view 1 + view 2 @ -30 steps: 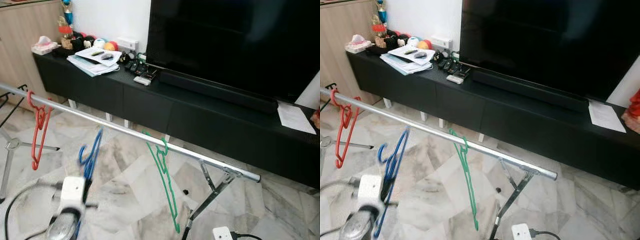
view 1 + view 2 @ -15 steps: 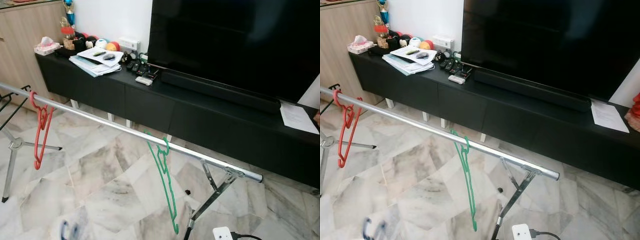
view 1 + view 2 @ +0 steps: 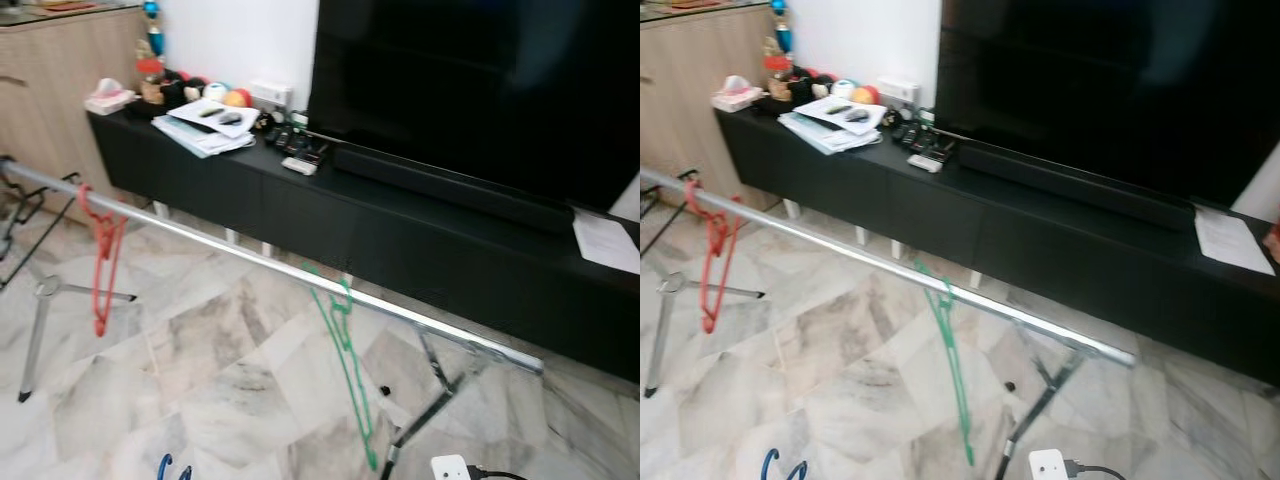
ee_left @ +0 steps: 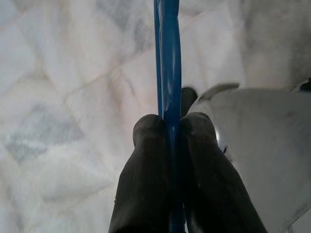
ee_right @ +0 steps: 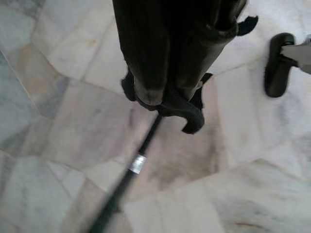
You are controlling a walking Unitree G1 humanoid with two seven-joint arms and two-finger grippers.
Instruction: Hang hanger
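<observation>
**Holding blue hanger below rail**

Rail [image 3: 250,257] is already holding red hanger [image 3: 103,250] and green hanger [image 3: 345,345]. Left gripper [image 4: 171,127] is pinching blue hanger [image 4: 167,58] low below rail; next lifting its hook over. Right gripper [image 5: 163,97] is hanging idle, closed, empty.

Partly seen: a blue hanger, a drying rail, and two blurred wrist views.

Only the blue hanger [image 3: 172,468] hook tips rise above the head view's bottom edge; its body is cut off. In the left wrist view the left hand [image 4: 171,127] pinches it, both ends running out of frame. The silver rail [image 3: 270,262] leaves the picture at its left end. The right hand [image 5: 165,94] appears dark and blurred, its finger gap unreadable.
</observation>
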